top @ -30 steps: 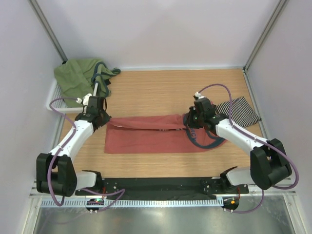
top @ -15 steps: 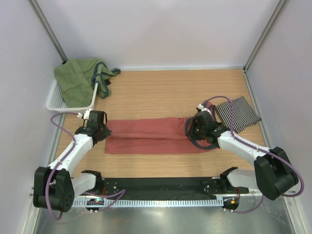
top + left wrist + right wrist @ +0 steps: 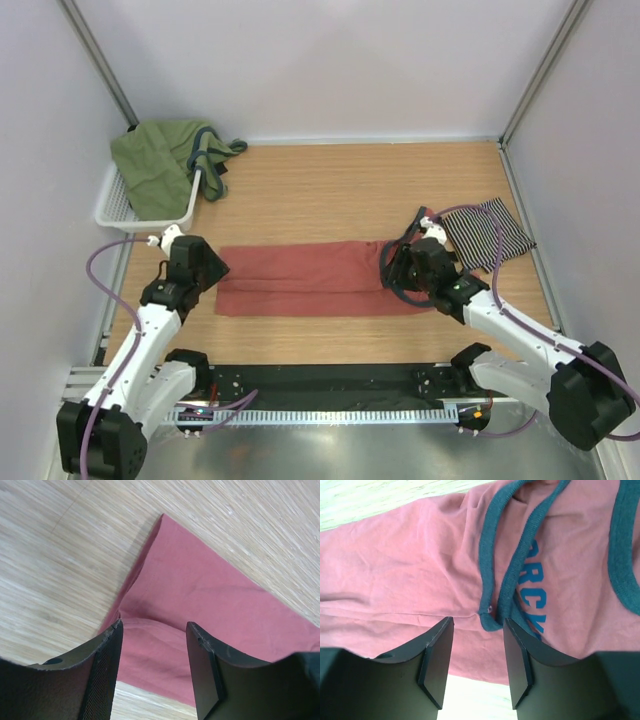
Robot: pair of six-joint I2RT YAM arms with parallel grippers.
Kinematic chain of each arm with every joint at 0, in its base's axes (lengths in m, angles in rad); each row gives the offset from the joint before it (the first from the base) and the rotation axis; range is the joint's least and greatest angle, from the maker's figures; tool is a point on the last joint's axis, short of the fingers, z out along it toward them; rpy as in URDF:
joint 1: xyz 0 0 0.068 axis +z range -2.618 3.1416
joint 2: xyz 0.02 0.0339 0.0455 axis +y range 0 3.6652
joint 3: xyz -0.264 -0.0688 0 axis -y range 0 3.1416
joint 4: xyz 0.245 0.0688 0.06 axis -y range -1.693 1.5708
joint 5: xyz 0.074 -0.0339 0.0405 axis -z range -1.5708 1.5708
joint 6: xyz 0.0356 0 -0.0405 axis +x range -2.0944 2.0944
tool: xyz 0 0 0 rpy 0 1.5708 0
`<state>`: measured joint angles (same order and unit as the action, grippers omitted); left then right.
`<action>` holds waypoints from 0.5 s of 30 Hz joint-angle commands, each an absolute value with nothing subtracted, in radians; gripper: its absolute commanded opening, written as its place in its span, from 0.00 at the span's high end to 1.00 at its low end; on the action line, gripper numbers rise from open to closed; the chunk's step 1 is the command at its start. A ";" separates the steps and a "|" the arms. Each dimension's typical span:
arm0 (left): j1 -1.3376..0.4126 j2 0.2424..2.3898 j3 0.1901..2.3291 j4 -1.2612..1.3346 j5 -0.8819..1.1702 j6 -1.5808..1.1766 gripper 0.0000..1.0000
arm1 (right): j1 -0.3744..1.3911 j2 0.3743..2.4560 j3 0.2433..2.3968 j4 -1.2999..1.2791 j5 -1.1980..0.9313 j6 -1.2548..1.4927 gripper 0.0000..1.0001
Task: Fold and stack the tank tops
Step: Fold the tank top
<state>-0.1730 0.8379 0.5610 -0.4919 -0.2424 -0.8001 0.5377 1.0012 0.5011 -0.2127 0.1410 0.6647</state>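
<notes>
The salmon-red tank top lies folded lengthwise into a long band across the middle of the table. Its dark teal trim and blue lettering show in the right wrist view. My left gripper hovers over the band's left end, open, nothing between its fingers. My right gripper hangs over the right end, open too, with the cloth lying loose below the fingers. The black-and-white striped tank top lies folded at the right edge, behind the right arm.
A white basket stands at the back left with green cloth heaped in and over it. Grey walls and metal posts enclose the table on three sides. The arm bases sit on a black rail at the near edge.
Both grippers brought the upper layer of the red top forward, laid it down as a narrow band, then opened and let go. Both arms have drawn back toward the near edge.
</notes>
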 commanded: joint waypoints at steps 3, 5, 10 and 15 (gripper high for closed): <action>-0.176 0.962 0.653 -0.471 -0.164 -0.766 0.46 | 0.555 1.069 0.597 -0.201 0.144 0.629 0.49; -0.178 1.029 0.678 -0.454 -0.109 -0.758 0.48 | 0.564 1.127 0.629 -0.207 0.141 0.615 0.51; -0.176 1.124 0.687 -0.428 -0.049 -0.741 0.53 | 0.589 1.216 0.661 -0.216 0.152 0.607 0.57; -0.176 1.189 0.661 -0.430 -0.040 -0.721 0.59 | 0.607 1.301 0.670 -0.241 0.161 0.615 0.61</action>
<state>-0.1730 1.1736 0.6540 -0.4606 -0.0723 -0.7509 0.5941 1.2747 0.6361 -0.2260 0.1364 0.6266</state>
